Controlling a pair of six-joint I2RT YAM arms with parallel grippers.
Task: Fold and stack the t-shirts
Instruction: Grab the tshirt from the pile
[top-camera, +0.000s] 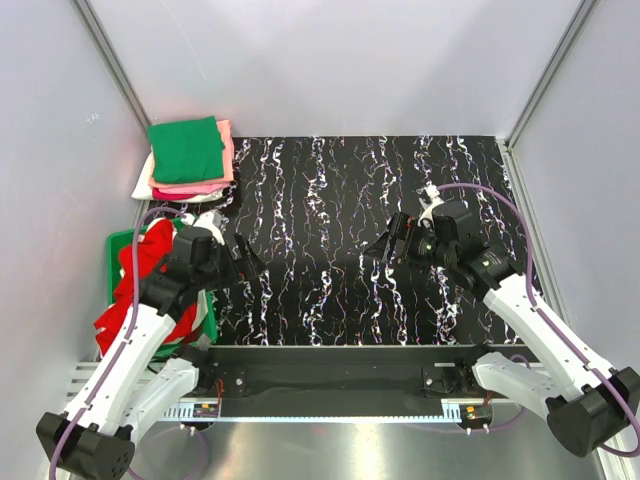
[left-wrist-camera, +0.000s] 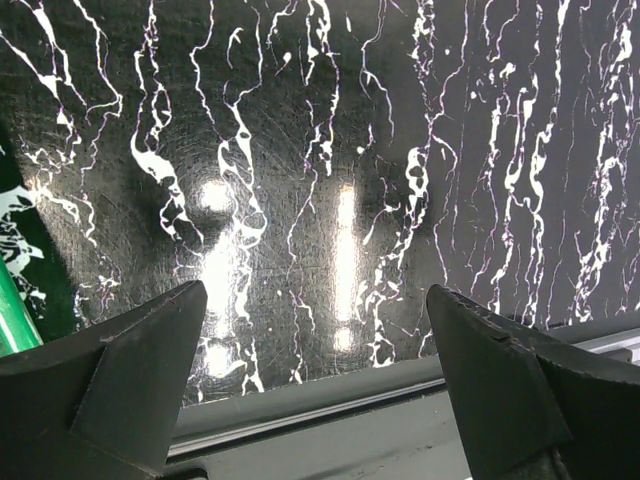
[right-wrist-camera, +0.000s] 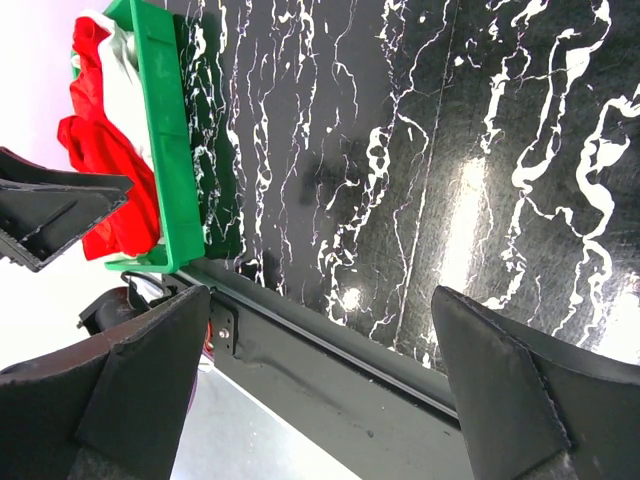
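One stack of folded t-shirts (top-camera: 187, 150), one bin (right-wrist-camera: 165, 130), two arms (top-camera: 130, 350) (top-camera: 530, 310).

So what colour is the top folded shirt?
Green; the top shirt shows best in the top external view.

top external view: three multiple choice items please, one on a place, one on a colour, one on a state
1. The folded stack sits at: A near right corner; B far left corner; C centre.
2. Its top t-shirt is: A pink; B white; C green.
3. The left gripper is: A open, empty; B shut on cloth; C shut, empty.
Answers: 1 B, it lies at the far left in the top view; 2 C, green lies uppermost; 3 A, its fingers stand wide apart with only the mat between them.
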